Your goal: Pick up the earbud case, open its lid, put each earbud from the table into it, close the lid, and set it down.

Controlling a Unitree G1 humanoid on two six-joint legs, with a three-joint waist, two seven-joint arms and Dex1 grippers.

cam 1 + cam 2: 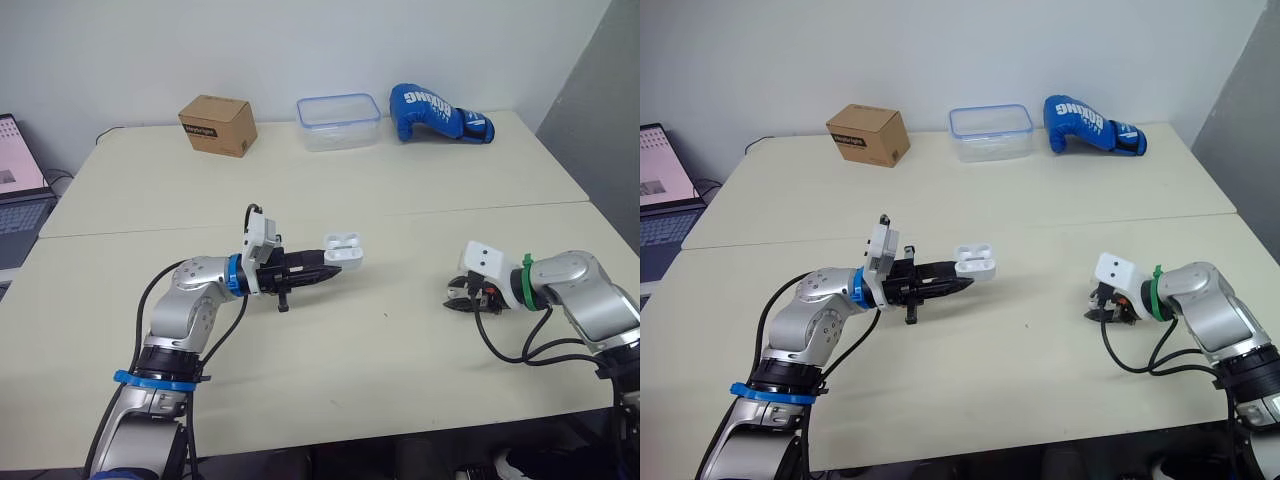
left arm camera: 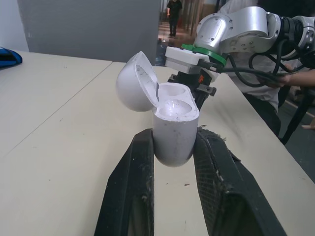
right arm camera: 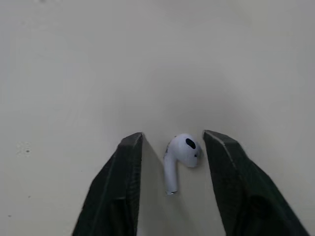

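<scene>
My left gripper (image 1: 335,268) is shut on the white earbud case (image 1: 343,250), held a little above the middle of the table (image 1: 400,200). In the left wrist view the black fingers (image 2: 142,162) clamp the case body (image 2: 172,132); its lid (image 2: 133,81) is swung open and the two sockets look empty. At the table's right, my right gripper (image 1: 458,298) points down at the tabletop. In the right wrist view a white earbud (image 3: 179,157) lies flat on the table between the open fingers (image 3: 123,167), touching neither.
Along the far edge stand a cardboard box (image 1: 218,124), a clear plastic container with a blue rim (image 1: 338,121) and a blue boxing glove (image 1: 438,113). A laptop (image 1: 15,190) sits off the table's left. A person's hand (image 2: 295,78) shows behind my right arm.
</scene>
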